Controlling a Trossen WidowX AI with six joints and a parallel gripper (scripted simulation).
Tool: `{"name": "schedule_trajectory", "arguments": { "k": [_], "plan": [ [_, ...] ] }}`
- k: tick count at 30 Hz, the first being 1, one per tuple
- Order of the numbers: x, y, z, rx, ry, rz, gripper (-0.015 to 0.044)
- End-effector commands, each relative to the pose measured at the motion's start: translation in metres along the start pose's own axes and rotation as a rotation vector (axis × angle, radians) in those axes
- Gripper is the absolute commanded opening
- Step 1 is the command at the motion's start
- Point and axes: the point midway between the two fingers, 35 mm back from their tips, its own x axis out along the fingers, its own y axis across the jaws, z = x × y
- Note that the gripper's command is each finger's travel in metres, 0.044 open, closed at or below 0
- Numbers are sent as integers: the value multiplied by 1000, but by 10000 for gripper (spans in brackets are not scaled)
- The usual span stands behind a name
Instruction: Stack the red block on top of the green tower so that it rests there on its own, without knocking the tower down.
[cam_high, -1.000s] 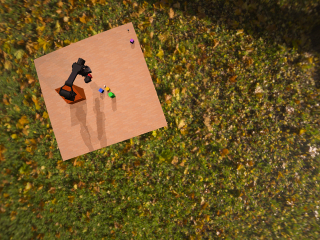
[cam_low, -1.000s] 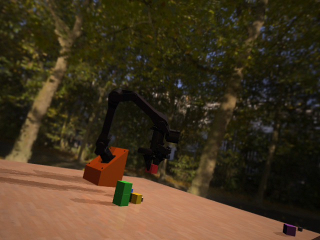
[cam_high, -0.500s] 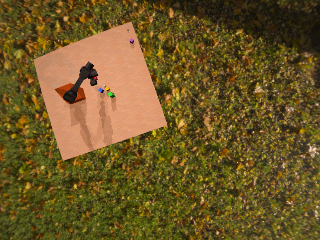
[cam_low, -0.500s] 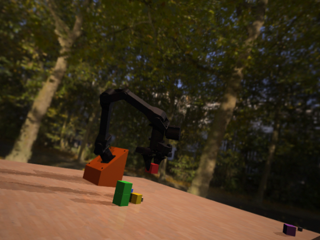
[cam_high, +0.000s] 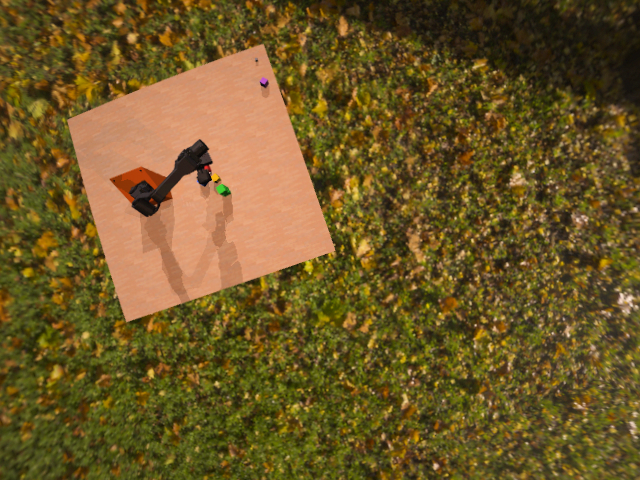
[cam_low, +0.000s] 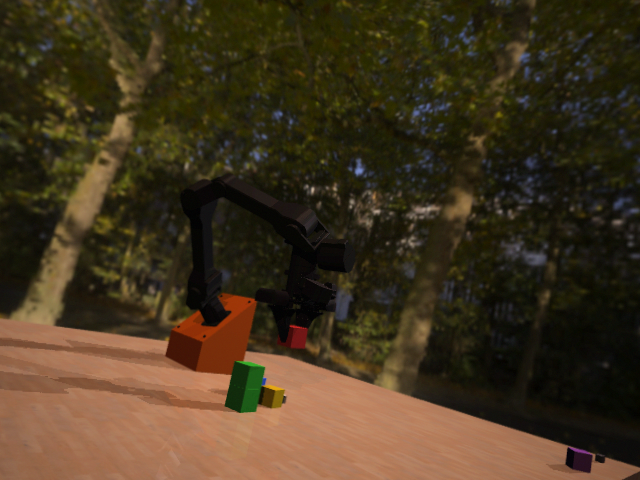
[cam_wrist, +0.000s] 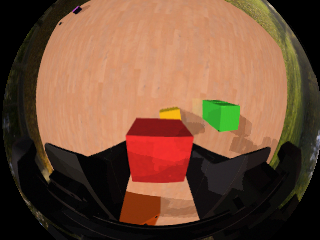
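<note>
The red block (cam_high: 207, 168) (cam_low: 297, 336) (cam_wrist: 159, 157) is held in the air, clear of the table. My gripper (cam_low: 293, 335) (cam_wrist: 158, 143) is shut on it, with a finger on each side. The green tower (cam_high: 223, 190) (cam_low: 245, 386) (cam_wrist: 221, 115) is two green blocks high and stands upright. In the wrist view it is ahead and to the right of the held block. The red block is higher than the tower's top and off to its side, not over it.
A yellow block (cam_high: 215, 178) (cam_low: 272, 396) (cam_wrist: 170, 113) is close beside the tower. A blue block (cam_low: 264, 381) is mostly hidden behind the tower. A purple block (cam_high: 264, 82) (cam_low: 578, 459) and a small dark piece (cam_high: 256, 60) (cam_low: 599, 457) lie near a far corner. The orange base (cam_high: 125, 180) (cam_low: 227, 343) carries the arm.
</note>
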Motion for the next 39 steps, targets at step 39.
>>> {"name": "schedule_trajectory", "arguments": {
  "k": [39],
  "plan": [
    [32, -112, 16, -38, 10, -68, 0]
  ]
}}
